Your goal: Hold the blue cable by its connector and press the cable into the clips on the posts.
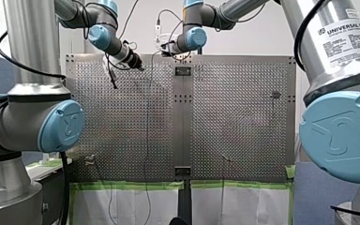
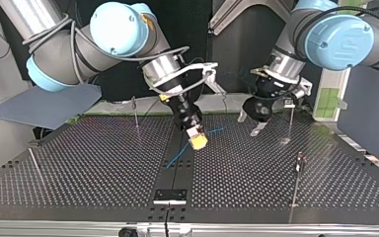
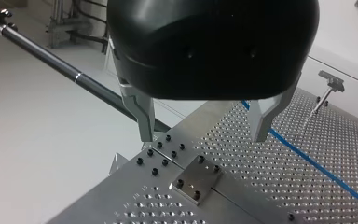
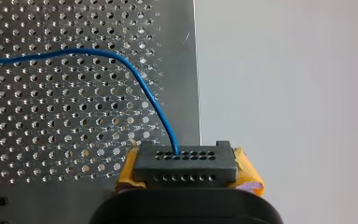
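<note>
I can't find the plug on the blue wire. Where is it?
The connector is clamped in my right gripper, near the middle of the table in the top view.

I see a thin blue cable (image 4: 140, 78) bending out of a black connector (image 4: 185, 164) with small holes. Thin posts (image 2: 295, 185) stand straight up.

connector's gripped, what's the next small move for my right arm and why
Probably hold my right gripper still, so my left gripper can move toward the blue cable. The yellow pads clamp the connector, while the cable lies loose over the table, in no clip. My left gripper hangs open, empty.
</note>
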